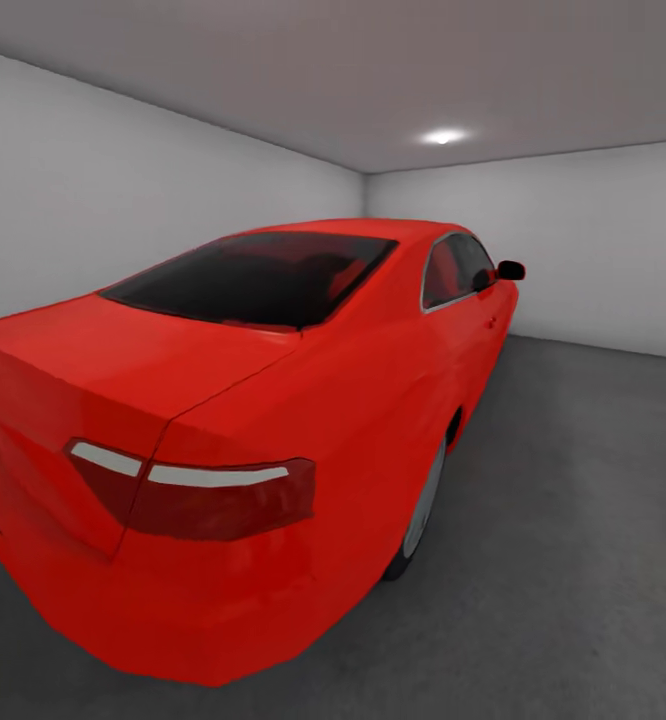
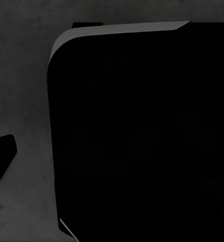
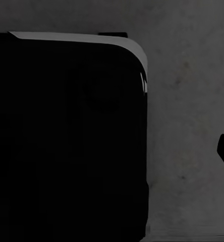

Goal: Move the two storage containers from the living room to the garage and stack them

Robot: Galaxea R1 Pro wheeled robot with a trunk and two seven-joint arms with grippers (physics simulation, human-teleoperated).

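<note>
I am in the garage, a bare room with white-grey walls [image 1: 93,200]. The dark grey floor [image 1: 573,560] stretches away on the right side of the head view. Both storage containers are out of view. The left wrist view looks down on the rough floor [image 2: 21,75] beside a black, round-cornered part of my own body [image 2: 142,141]. The right wrist view gives the same kind of picture, with floor [image 3: 187,101] next to a black body part [image 3: 66,141].
A shiny red car [image 1: 273,420] stands very close in front, its rear end taking up the left and middle of the head view. Open floor runs along the car's right side to the far wall [image 1: 593,250]. A ceiling light [image 1: 443,136] glows above.
</note>
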